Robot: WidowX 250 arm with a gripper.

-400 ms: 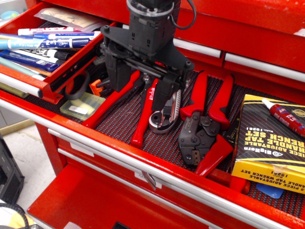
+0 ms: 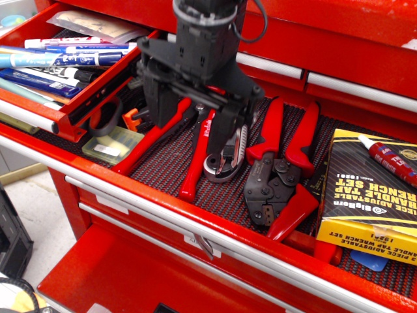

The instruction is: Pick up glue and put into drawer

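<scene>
My hand (image 2: 189, 127) hangs open and empty, fingers pointing down, over the red-handled pliers (image 2: 195, 153) in the wide drawer, well apart from the glue (image 2: 389, 158), which lies on the yellow box (image 2: 365, 195) at right.

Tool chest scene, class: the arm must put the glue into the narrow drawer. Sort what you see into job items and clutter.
Job items: glue; narrow drawer; end effector.

Clutter: markers in that drawer; crimping pliers; tap wrench set box; red-handled pliers; clear plastic case.
</scene>
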